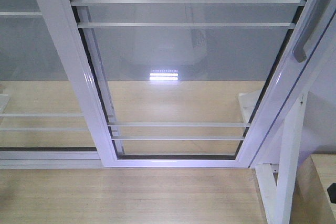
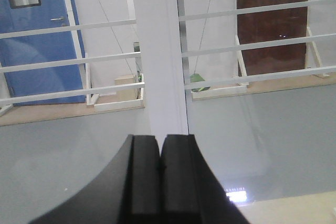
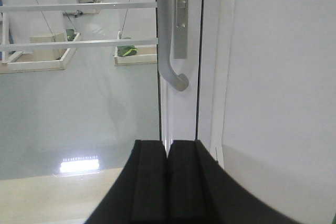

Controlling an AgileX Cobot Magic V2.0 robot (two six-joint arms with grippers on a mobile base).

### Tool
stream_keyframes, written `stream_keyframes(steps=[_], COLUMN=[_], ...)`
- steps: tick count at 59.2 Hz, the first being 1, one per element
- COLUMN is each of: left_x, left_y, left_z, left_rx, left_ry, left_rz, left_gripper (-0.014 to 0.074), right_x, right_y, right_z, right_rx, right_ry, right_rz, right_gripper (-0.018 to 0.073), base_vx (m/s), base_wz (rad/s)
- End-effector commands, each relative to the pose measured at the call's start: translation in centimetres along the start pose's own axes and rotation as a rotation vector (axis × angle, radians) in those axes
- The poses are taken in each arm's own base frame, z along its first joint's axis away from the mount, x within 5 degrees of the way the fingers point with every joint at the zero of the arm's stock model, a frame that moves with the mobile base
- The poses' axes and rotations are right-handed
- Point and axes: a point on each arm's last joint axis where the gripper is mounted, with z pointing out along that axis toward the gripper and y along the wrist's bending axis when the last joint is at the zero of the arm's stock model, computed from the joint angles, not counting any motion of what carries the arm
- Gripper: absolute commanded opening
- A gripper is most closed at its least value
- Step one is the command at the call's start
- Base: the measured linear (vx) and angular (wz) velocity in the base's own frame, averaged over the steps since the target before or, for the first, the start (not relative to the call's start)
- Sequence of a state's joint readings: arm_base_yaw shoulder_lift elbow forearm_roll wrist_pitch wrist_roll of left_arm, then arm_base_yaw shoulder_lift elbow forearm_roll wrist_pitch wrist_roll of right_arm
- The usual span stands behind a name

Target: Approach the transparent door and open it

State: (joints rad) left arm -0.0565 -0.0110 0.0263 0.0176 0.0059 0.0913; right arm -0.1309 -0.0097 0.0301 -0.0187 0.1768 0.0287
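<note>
The right gripper, clenched on nothing, sits well short of the curved handle of the transparent door, not touching it. The left gripper, likewise clenched and empty, faces a white frame post.

Soft daylight, lamp glare on glass

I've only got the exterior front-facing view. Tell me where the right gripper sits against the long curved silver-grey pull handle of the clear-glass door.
Observer: The right gripper is out of your view, well short of the door and lower than the hooked lower end of the curved silver-grey pull handle, not touching.
Operator: Report its jaws.
Observer: Shut, pads together, holding nothing.
Operator: Now the left gripper.
Observer: The left gripper is shut too, pointing at a white vertical frame post, no handle in its view.
</note>
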Motion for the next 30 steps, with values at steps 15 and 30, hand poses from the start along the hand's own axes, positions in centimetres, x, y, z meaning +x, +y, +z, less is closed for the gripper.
stream_keyframes(steps=[15,30], left_x=[-0.9,-5.2], left_y=[0.1,0.6], left_z=[-0.2,-0.2], left_rx=[-0.012,-0.004], left_ry=[-0.179,-0.164], left_rz=[-0.061,-0.166], left_gripper=[-0.0006,-0.0003], right_x=[-1.9,-6.4], right_y=[0.0,0.0], right_z=[-0.3,-1.2], right_rx=[0.000,0.001], right_ry=[-0.254,-0.243], right_rz=[-0.018,0.010], right_gripper=[-0.0008,-0.0008], base_vx=[0.00,0.00], base_wz=[0.00,0.00])
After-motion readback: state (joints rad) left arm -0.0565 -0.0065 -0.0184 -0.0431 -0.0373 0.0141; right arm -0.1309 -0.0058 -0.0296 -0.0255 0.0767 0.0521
